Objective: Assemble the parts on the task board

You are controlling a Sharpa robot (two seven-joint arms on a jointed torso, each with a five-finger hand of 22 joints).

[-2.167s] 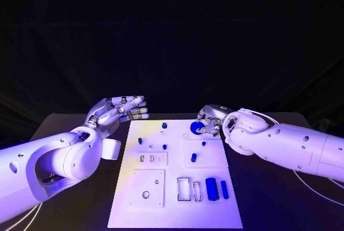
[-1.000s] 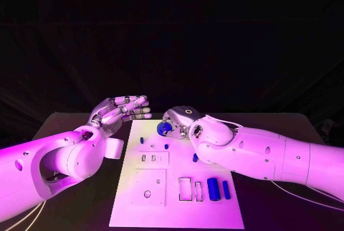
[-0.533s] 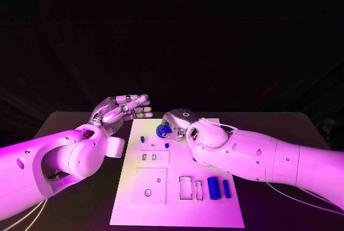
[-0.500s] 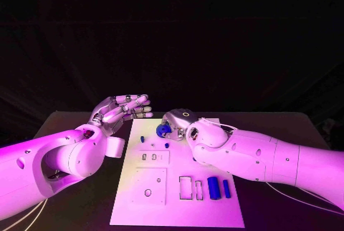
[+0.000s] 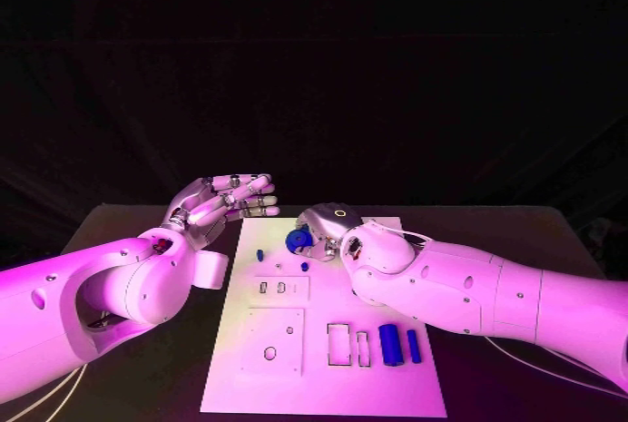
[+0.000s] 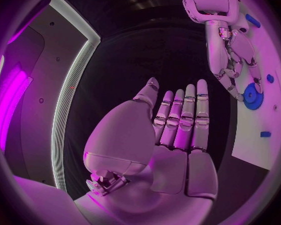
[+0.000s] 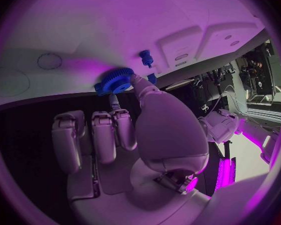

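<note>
Over the task board [image 5: 262, 377], perhaps gripped, a gear [image 5: 299, 240]

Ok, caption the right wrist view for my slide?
Right robot hand pinching blue gear over white task board.

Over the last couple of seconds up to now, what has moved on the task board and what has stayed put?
The right hand has carried the blue gear from the far right part of the task board leftward across its far end, and pinches it there now. The left hand stays raised and open beside the board's far left corner. The two blue bars at the near right have not moved.
</note>
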